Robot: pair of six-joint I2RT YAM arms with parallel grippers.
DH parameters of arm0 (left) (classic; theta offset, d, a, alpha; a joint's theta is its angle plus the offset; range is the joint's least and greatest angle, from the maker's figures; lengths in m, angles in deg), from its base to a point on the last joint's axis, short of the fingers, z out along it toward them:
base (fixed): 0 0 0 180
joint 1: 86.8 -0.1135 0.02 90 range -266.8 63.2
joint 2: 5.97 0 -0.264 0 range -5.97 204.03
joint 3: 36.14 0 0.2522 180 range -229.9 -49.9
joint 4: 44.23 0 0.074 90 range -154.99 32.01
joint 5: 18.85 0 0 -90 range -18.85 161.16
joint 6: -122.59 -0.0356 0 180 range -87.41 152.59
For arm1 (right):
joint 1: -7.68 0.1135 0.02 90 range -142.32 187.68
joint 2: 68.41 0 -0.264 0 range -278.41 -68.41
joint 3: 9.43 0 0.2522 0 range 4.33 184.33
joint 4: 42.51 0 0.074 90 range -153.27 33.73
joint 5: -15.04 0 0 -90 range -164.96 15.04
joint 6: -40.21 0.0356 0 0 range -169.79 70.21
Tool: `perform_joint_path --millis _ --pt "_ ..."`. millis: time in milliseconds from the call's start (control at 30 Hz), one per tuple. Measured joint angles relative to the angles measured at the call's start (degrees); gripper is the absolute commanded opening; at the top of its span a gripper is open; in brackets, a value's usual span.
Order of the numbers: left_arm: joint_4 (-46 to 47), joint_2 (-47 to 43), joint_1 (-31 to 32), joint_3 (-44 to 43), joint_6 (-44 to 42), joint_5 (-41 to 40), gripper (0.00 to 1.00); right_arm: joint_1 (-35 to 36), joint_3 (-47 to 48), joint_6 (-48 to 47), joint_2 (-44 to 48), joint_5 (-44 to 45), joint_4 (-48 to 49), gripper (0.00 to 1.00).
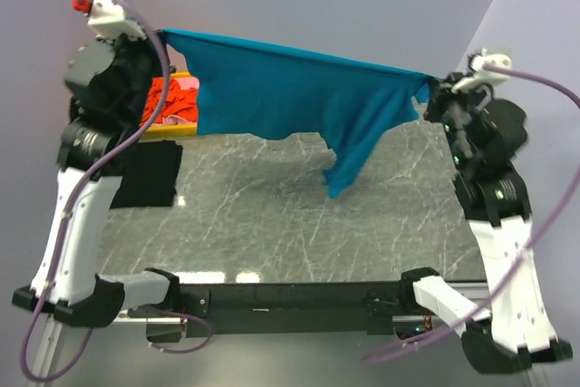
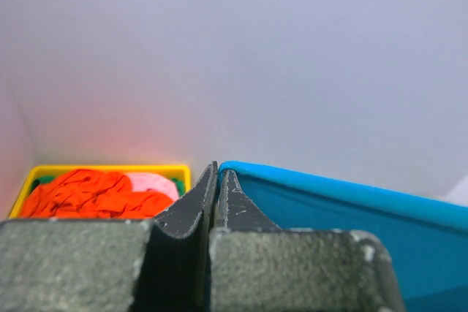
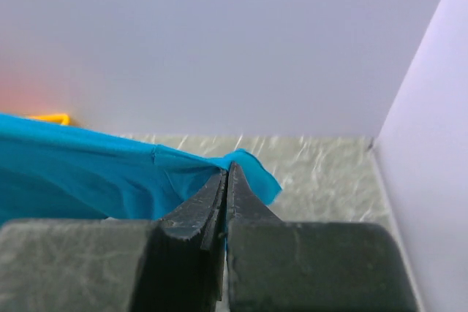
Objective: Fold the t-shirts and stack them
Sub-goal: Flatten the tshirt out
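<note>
You are holding the teal-blue t-shirt [image 1: 281, 92] stretched above the table [image 1: 272, 224], left gripper [image 2: 217, 174] and right gripper [image 3: 227, 174] each clamping a top corner; folding is not yet begun, and the orange-red t-shirt [image 2: 88, 191] is waiting in the yellow tray [image 2: 110, 169]

2 black-and-white arms [image 1: 77, 215] bear purple cables [image 1: 167, 65], grey jaws.

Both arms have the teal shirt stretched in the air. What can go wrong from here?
The right gripper seems to pinch only a corner of the teal shirt; tension may pull it free.
The cloth droops in a bunched tail on the right, so it may land creased.
Its left edge hangs close to the yellow tray; lowering may drape it there.
</note>
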Motion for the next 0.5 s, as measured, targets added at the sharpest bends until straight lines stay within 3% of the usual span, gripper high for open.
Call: perform_joint_path --millis 300,500 --pt "-3.2 -16.3 0.0 5.2 0.0 8.6 0.01 -0.3 -1.0 -9.9 17.0 -6.2 -1.0 0.0" --pt "-6.6 -22.8 -0.2 7.1 0.0 11.3 0.01 -0.7 0.8 -14.9 20.5 -9.7 -6.8 0.0"
